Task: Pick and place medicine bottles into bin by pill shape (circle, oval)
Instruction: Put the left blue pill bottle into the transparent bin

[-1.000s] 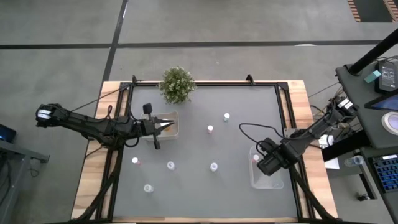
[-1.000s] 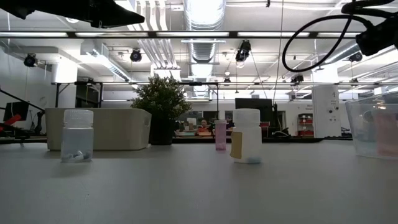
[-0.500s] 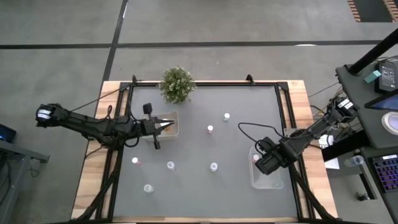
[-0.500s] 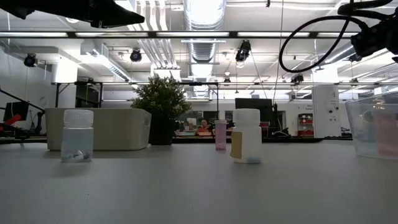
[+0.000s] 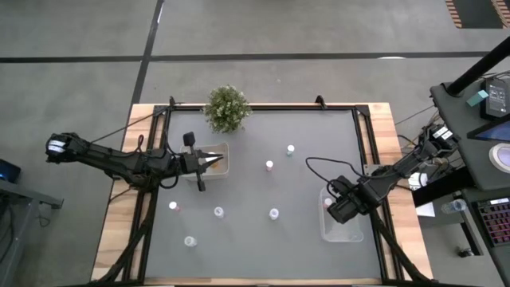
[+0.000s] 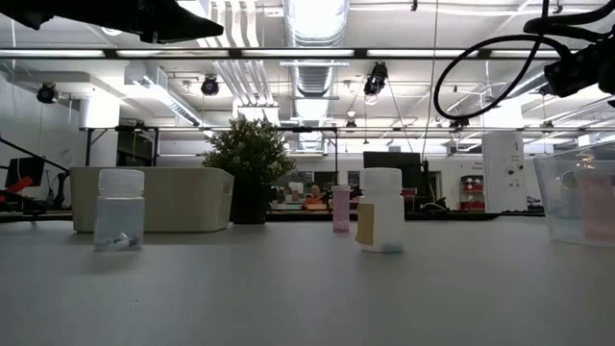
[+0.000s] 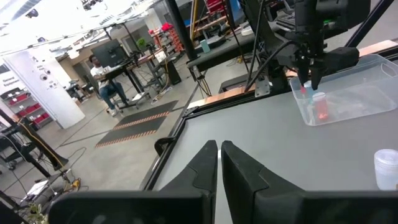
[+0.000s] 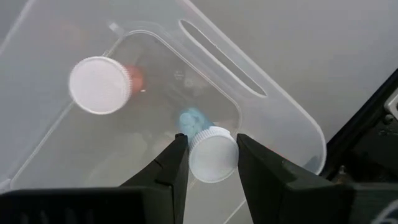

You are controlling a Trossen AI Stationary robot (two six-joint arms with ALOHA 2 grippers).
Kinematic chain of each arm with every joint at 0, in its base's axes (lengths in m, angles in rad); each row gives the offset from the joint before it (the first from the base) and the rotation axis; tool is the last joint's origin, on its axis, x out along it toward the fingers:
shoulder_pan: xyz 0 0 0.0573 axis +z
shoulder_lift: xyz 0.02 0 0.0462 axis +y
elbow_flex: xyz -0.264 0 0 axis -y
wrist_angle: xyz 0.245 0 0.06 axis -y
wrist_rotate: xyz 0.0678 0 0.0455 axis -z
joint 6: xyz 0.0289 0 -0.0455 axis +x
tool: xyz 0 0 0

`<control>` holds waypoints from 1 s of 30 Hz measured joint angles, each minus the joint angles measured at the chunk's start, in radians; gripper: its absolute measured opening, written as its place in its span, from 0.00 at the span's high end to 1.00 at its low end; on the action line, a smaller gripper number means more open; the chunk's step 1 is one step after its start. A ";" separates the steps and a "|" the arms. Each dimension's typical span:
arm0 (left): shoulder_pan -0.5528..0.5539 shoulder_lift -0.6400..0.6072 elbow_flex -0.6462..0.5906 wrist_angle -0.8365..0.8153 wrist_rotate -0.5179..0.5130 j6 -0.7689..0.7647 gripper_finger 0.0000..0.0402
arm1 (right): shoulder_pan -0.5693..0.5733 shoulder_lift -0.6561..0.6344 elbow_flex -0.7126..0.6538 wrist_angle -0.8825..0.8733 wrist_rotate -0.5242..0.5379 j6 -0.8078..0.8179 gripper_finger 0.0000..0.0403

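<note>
My right gripper (image 5: 331, 209) hangs over the clear bin (image 5: 344, 229) at the table's right and is shut on a white-capped medicine bottle (image 8: 213, 162) with a blue mark. Another white-capped bottle with red (image 8: 99, 85) lies in that bin. My left gripper (image 5: 213, 162) is shut and empty above the beige bin (image 5: 213, 151) at the left. Several small white-capped bottles stand on the grey table, for example near the middle (image 5: 269, 166), at the near left (image 5: 190, 241) and close to the near edge (image 5: 273, 214). Three bottles (image 6: 120, 209) (image 6: 381, 210) stand in the low view. My right gripper pinches the bottle between its two fingers (image 8: 177, 165) at the sides of its white cap (image 8: 213, 163). The fingers point down into the clear bin from above. The bottle hangs below them, cap up and a little tilted; whether its base touches the bin floor I cannot tell.
A green potted plant (image 5: 227, 108) stands at the table's far edge beside the beige bin. Black frame rails (image 5: 366, 143) run along the table's sides. Open grey surface lies between the two bins.
My right arm's wrist and its cable loop have shifted a little above the clear bin, as the low view shows. The left arm and the bottles on the table have kept still.
</note>
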 joint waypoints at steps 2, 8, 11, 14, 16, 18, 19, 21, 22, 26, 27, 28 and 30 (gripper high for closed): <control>0.000 0.000 0.000 0.000 0.000 0.000 0.99 | 0.000 0.000 -0.002 -0.001 0.000 0.000 0.73; 0.000 0.000 0.000 0.000 0.000 0.000 0.99 | 0.000 0.000 -0.004 0.001 0.000 0.000 0.70; 0.000 0.000 0.000 0.000 0.000 0.000 0.99 | 0.000 0.000 -0.004 0.001 0.000 0.000 0.67; 0.000 0.000 0.000 0.000 0.000 0.000 0.99 | 0.000 0.000 -0.004 0.001 0.000 0.000 0.67; 0.000 0.000 0.000 0.000 0.000 0.000 0.99 | 0.000 0.000 -0.004 0.001 0.000 0.000 0.67; 0.000 0.000 0.000 0.000 0.000 0.000 0.99 | 0.000 0.000 -0.004 0.001 0.000 0.000 0.66; 0.000 0.000 0.000 0.000 0.000 0.000 0.99 | 0.000 0.000 -0.004 0.002 0.000 0.000 0.66; 0.000 0.000 0.000 0.000 0.000 0.000 0.99 | 0.000 0.000 -0.004 0.004 0.000 0.000 0.66; 0.000 0.000 0.000 0.000 0.000 0.000 0.99 | 0.000 0.000 -0.004 0.004 0.000 0.000 0.66; 0.000 0.000 0.000 0.000 0.000 0.000 0.99 | 0.000 0.000 -0.004 0.003 0.000 0.000 0.66; 0.000 0.000 0.000 0.000 0.000 0.000 0.99 | 0.000 -0.002 -0.004 0.003 -0.001 0.000 0.66; 0.000 0.000 0.000 0.000 0.000 0.000 0.99 | 0.000 -0.004 -0.004 0.003 -0.003 0.000 0.66; 0.000 0.000 0.000 0.000 0.000 0.000 0.99 | 0.000 -0.008 0.001 -0.012 -0.010 0.000 0.66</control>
